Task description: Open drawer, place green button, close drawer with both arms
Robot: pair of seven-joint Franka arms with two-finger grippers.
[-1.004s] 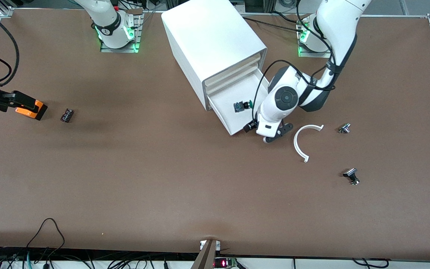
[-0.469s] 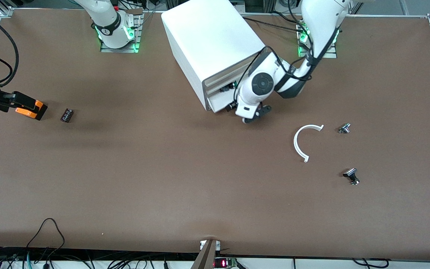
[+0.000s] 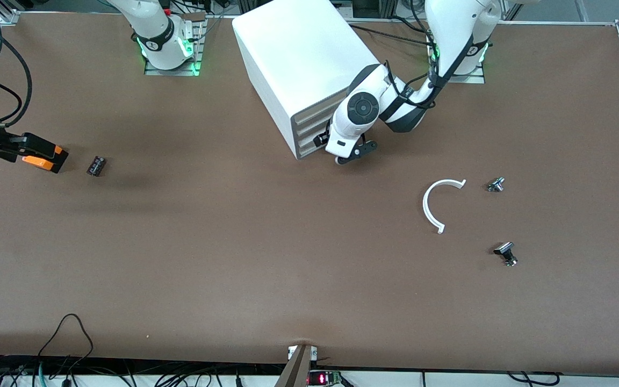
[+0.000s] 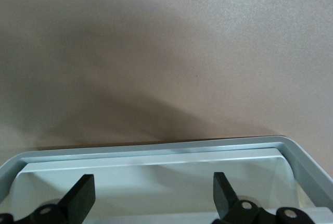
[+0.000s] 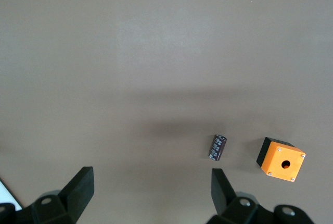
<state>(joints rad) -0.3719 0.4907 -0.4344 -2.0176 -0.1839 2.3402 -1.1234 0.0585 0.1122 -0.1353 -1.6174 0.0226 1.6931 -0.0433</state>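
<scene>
The white cabinet [image 3: 304, 54] stands toward the robots' side of the table. Its bottom drawer [image 3: 312, 146] sits pushed in, flush with the two drawers above. The button is hidden. My left gripper [image 3: 342, 153] is low at the cabinet's front. It is open, its black fingers [image 4: 83, 195] spread wide against the pale drawer front [image 4: 156, 177], with nothing between them. My right gripper [image 5: 151, 193] waits up in the air at the right arm's end of the table, open and empty.
A small black-red block [image 3: 96, 165] [image 5: 218, 147] and an orange box [image 3: 46, 157] [image 5: 281, 160] lie under the right gripper. A white curved strip [image 3: 432, 207] and two silver-black knobs [image 3: 496, 184] [image 3: 505, 253] lie toward the left arm's end.
The left gripper has moved toward the cabinet and pushed the pulled-out drawer shut. The button inside went out of sight. The right arm barely shifted.
</scene>
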